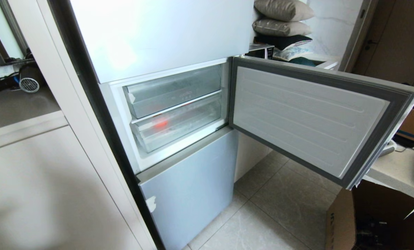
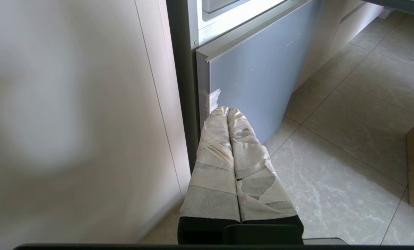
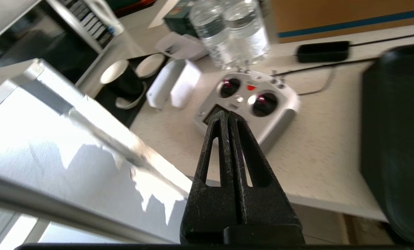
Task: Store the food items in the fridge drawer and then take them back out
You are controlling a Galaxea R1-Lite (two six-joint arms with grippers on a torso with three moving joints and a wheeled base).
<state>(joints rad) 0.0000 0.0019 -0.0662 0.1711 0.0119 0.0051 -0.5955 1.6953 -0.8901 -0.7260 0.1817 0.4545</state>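
Behind the frosted front of the lower fridge drawer (image 1: 179, 126), at nine o'clock of the open door (image 1: 311, 118), a tangerine (image 1: 160, 122) is sitting stored; retrieval is remaining. Both grippers' jaws, left gripper (image 2: 227, 110) and right gripper (image 3: 228, 114), are pressing together, empty.

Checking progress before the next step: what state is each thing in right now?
Middle fridge door: swung wide open.
Top fridge door: shut.
Bottom fridge door: shut.
Fridge drawer: pushed in.
Upper clear bin: pushed in.
Orange-red fruit: inside the fridge drawer.
Left gripper: shut, empty, near the bottom fridge door.
Right gripper: shut, empty, over a counter with a remote controller.
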